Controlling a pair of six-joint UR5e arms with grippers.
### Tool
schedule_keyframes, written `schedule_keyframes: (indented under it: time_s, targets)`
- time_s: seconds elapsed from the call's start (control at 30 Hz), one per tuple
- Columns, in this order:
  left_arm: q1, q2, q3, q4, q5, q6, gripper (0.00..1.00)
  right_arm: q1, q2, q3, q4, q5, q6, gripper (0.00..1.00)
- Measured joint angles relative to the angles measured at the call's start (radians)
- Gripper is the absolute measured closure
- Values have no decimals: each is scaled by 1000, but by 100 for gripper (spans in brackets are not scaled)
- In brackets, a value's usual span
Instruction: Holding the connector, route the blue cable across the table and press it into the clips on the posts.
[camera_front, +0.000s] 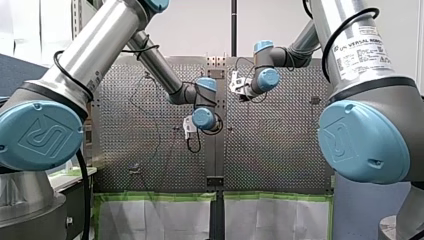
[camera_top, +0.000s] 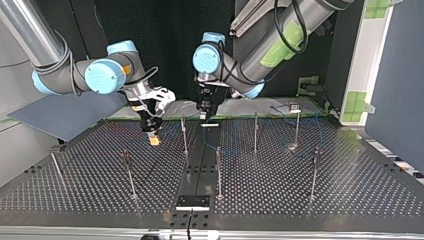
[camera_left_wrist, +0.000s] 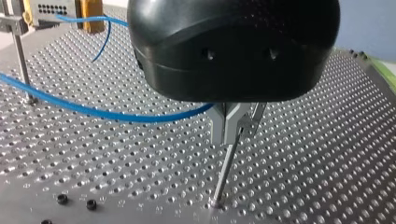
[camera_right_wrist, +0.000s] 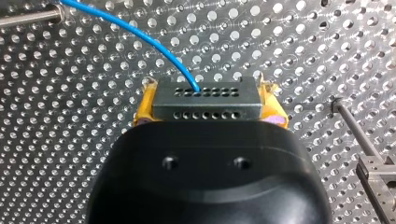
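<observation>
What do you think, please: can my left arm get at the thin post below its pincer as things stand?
Probably yes: the left pincer hangs right at the top of the post, with the blue cable running behind it, and nothing stands between them.

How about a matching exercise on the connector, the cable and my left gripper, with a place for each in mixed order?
Things:
1 connector
2 cable
3 left gripper

Places:
a right above a post
b between the right gripper's yellow pads
c plugged into the connector, trailing over the table

Pairs: 1-b, 2-c, 3-a
</observation>
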Motion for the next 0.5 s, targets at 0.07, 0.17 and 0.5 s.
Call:
schedule_keyframes:
  time_s: [0.07,0.17,0.5]
  targets:
    - [0,0,1,-8,-14,9,95,0,0,0,0,0,0,100]
    - [-3,0,1,-23,-36,26,95,0,0,0,0,0,0,100]
    - [-10,0,1,-40,-105,38,95,0,0,0,0,0,0,100]
